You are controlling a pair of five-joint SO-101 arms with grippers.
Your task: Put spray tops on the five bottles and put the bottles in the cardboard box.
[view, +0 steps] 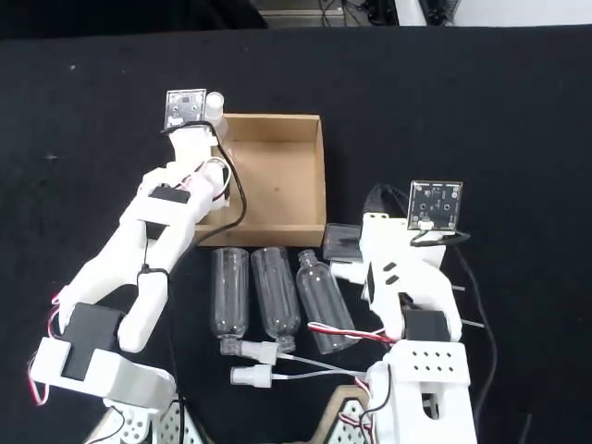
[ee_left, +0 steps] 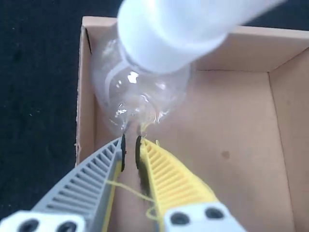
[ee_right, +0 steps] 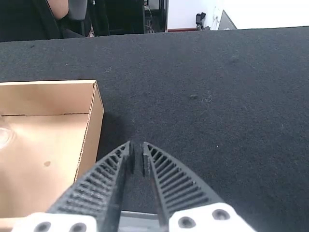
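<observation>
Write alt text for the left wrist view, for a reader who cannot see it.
A clear bottle fitted with a white spray top stands in a corner of the cardboard box. The left gripper, its grey and yellow fingers nearly closed, has its tips at the bottle's lower side.

Saw left arm [view: 139, 277] stretched out long and diagonal from its base toward the far side, wrist tipped downward at the end. Found left gripper [ee_left: 130, 149] with jaws drawn almost together, only a thin slit left between the tips. Saw right arm [view: 407, 287] folded back close to its base, forearm short and pointing forward. Noted right gripper [ee_right: 136, 155] held low and aimed straight ahead, jaws likewise nearly closed
</observation>
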